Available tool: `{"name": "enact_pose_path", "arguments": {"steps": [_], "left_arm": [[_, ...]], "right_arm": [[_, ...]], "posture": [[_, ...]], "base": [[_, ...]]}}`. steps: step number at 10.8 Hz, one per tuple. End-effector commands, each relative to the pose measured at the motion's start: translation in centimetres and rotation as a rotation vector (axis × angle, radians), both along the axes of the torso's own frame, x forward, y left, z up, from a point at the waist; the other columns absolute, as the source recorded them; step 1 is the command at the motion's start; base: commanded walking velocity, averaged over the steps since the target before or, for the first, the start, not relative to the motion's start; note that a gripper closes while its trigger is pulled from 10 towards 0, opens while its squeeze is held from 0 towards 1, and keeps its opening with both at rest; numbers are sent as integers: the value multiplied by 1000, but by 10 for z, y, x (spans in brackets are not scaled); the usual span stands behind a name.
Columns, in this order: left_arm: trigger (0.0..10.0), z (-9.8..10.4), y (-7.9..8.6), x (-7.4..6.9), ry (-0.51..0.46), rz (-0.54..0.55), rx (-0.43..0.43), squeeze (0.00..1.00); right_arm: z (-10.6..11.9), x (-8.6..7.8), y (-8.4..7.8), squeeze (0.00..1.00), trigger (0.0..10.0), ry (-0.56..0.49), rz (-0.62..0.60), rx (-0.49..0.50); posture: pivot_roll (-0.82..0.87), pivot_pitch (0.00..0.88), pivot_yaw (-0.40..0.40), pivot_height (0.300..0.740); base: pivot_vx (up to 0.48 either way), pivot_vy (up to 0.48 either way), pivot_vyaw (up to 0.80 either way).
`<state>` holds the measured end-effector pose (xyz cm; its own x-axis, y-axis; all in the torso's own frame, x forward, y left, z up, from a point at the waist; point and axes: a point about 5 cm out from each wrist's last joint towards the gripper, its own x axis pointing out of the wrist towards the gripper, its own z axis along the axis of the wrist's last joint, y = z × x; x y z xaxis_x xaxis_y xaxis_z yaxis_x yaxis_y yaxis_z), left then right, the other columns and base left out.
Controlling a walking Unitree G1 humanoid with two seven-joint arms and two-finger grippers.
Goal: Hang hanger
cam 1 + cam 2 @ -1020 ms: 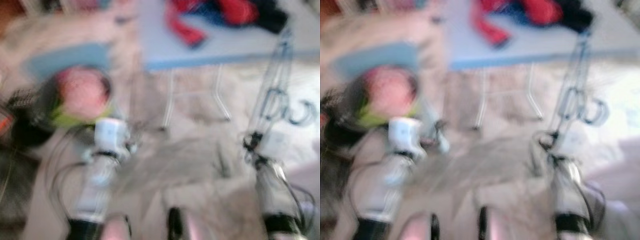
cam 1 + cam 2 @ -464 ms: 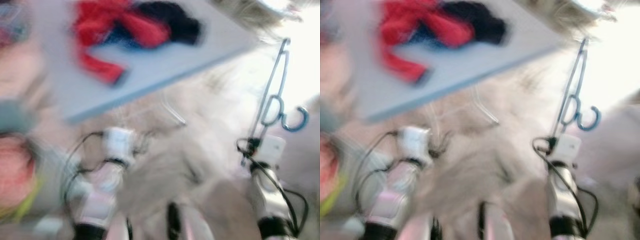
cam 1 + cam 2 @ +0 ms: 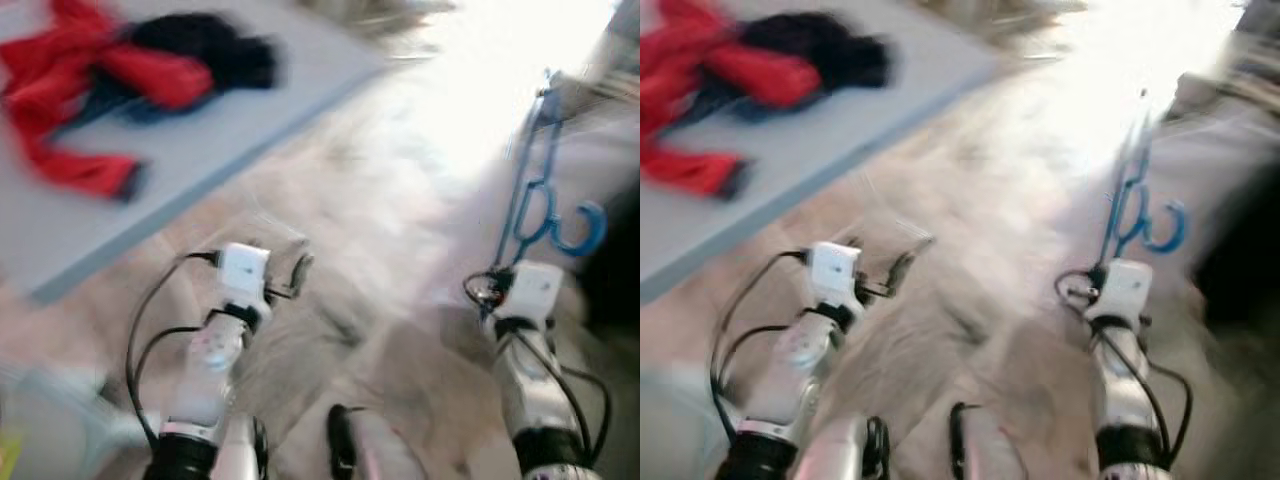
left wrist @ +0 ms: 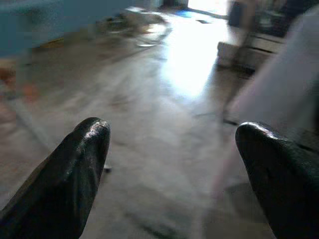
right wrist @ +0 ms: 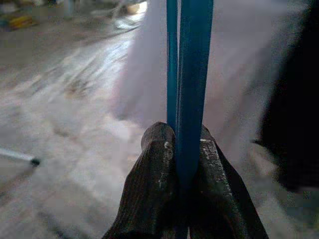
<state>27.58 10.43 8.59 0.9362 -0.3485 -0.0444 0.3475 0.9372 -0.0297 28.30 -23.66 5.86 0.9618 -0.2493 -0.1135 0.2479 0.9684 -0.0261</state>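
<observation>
Right end effector, fingers clamped on the blue hanger, which stands upright above the wrist at right, hook pointing right. Left end effector spread wide and empty, over bare floor. Far left, a surface carries red and dark clothes. Judged: hanger in hand; carrying and hanging remain, no rail visible.
</observation>
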Motion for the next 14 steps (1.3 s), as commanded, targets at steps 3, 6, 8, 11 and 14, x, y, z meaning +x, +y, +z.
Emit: {"name": "enact_pose_path", "arguments": {"steps": [3,6,8,11,14], "left_arm": [[10000,-2,1,-2,10,-17,-18,0],[10000,-1,1,-2,9,-25,-28,0],[10000,-1,0,-2,7,-32,-26,0],[10000,-3,-3,-3,12,-33,-4,0],[10000,-2,-6,-4,11,-52,0,0]], "right_arm": [[0,-2,-4,0,10000,-11,-12,-17],[-1,-3,-3,0,10000,-13,-11,-22],[0,-2,-2,0,10000,-19,-11,-22],[-1,-2,-2,0,10000,-16,-16,-33],[2,-1,2,0,10000,-29,3,-59]], "posture": [[-2,169,-46,740],[-4,169,-45,740],[-3,172,-45,740],[-1,174,-46,740],[-5,177,-46,740]], "base": [[311,82,-800],[339,340,-800],[366,148,-800],[0,0,-800],[0,0,-800]]}}
